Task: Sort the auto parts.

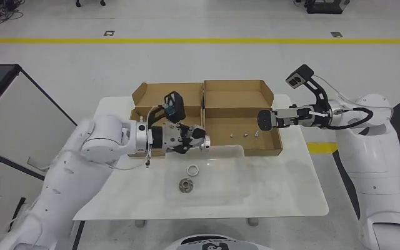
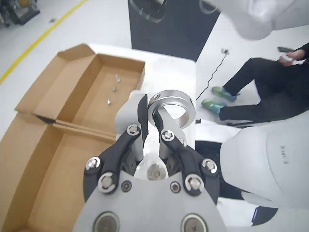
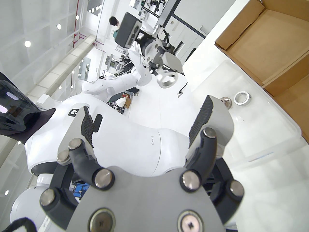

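Observation:
My left gripper (image 2: 150, 115) is shut on the wall of a silver metal ring (image 2: 178, 102), held in the air just in front of the two cardboard boxes. From above, that gripper (image 1: 201, 139) and its ring (image 1: 207, 143) hang over the back edge of a clear tray (image 1: 240, 178). In the tray lie a white ring (image 1: 193, 169) and a flanged metal part (image 1: 184, 185). My right gripper (image 1: 262, 120) stands open over the right box (image 1: 240, 100), its jaws wide apart with nothing between them (image 3: 147, 117). Three small screws (image 1: 245, 133) lie in that box.
The left box (image 1: 156, 100) sits beside the right one, both with flaps raised. The white ring (image 3: 242, 97) and the flanged part (image 3: 226, 102), half behind a finger, lie in the tray (image 3: 272, 154). Bare table lies in front and to the right.

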{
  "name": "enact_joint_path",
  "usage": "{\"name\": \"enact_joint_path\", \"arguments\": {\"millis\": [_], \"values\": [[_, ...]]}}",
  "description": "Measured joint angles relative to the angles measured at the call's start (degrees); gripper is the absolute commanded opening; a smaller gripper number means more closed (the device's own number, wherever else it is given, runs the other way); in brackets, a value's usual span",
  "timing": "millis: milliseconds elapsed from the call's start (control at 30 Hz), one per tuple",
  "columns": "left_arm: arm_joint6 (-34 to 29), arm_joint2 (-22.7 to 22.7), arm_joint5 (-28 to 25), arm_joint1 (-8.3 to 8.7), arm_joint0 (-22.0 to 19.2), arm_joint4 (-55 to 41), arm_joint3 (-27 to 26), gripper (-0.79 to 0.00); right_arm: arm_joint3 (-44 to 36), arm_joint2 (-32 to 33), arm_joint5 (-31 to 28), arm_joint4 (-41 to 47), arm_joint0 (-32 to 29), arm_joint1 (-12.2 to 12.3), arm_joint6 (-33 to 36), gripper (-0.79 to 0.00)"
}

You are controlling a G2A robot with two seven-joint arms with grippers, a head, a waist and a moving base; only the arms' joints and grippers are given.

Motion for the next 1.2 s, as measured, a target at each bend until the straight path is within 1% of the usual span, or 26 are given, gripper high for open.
{"name": "enact_joint_path", "arguments": {"millis": [67,167,267,767,867,1067,1200], "values": [[2.89,-0.48,-4.75,0.01,0.14,-3.29,1.2,-0.785,0.0,0.0,0.0,0.0,0.0,0.0,0.0,0.0],[5.83,0.01,-10.04,-0.15,-0.58,-7.45,3.28,-0.785,0.0,0.0,0.0,0.0,0.0,0.0,0.0,0.0],[6.9,1.11,-12.69,-0.31,-1.65,-10.28,5.4,-0.785,0.0,0.0,0.0,0.0,0.0,0.0,0.0,0.0],[6.84,1.25,-12.44,-0.33,-1.67,-10.17,5.39,-0.785,0.0,0.0,0.0,0.0,0.0,0.0,0.0,0.0],[10.48,0.76,-12.64,-0.48,-1.29,-12.7,5.21,-0.785,0.0,0.0,0.0,0.0,0.0,0.0,0.0,0.0],[17.35,-0.57,-15.98,-0.78,-2.64,-21.73,6.76,-0.785,0.0,0.0,0.0,0.0,0.0,0.0,0.0,0.0],[20.15,-0.51,-15.97,-1.16,-3.59,-28.39,5.61,-0.785,0.0,0.0,0.0,0.0,0.0,0.0,0.0,0.0]]}}
